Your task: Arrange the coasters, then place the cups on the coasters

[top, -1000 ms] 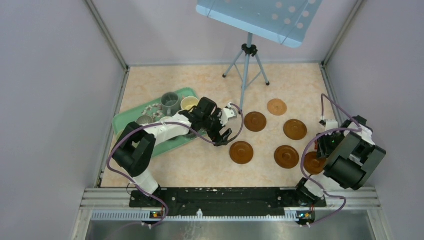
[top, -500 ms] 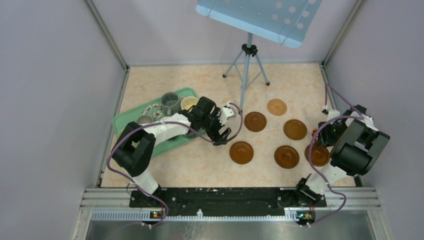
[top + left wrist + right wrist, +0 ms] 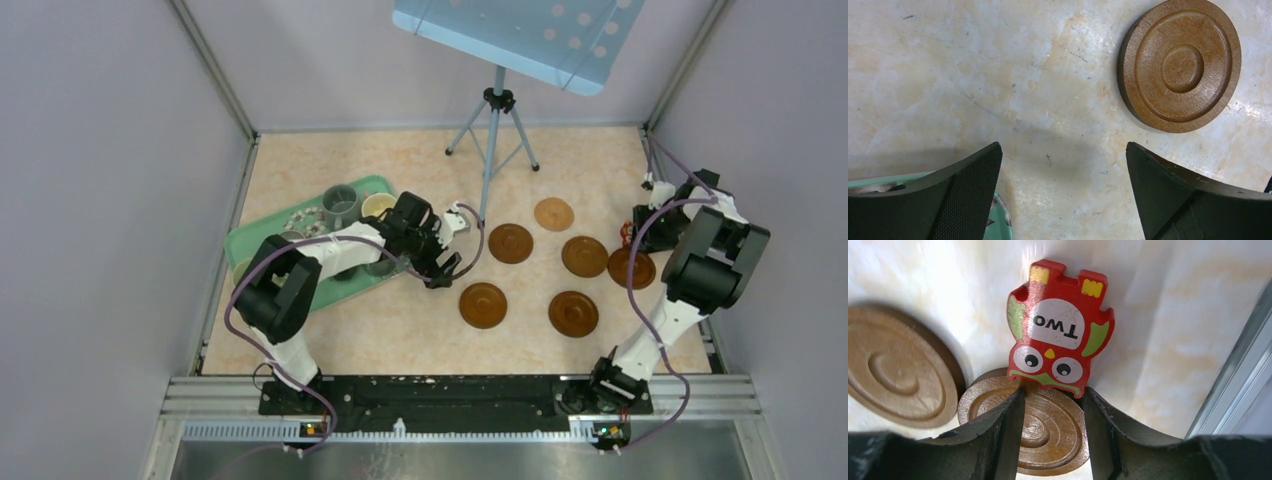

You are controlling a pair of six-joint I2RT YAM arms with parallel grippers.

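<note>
At the left of the overhead view, the green tray (image 3: 243,243) holds the cups; I can make out a ribbed grey cup (image 3: 340,203) and a cream cup (image 3: 377,206), and my left arm hides the others. The left gripper (image 3: 446,267) hovers just right of the tray. Its jaws are spread wide over bare table (image 3: 998,75) and hold nothing.

All 6 coasters (image 3: 483,304) lie flat, spread from centre frame to the right. 1 of them shows at the upper right of the left wrist view.

At the far right, the right gripper (image 3: 1054,392) sits half apart over the rightmost coaster (image 3: 1045,437). Its tips are against the lower edge of a red owl piece (image 3: 1058,330) marked TWO. I cannot tell whether it is clamped on anything.
</note>
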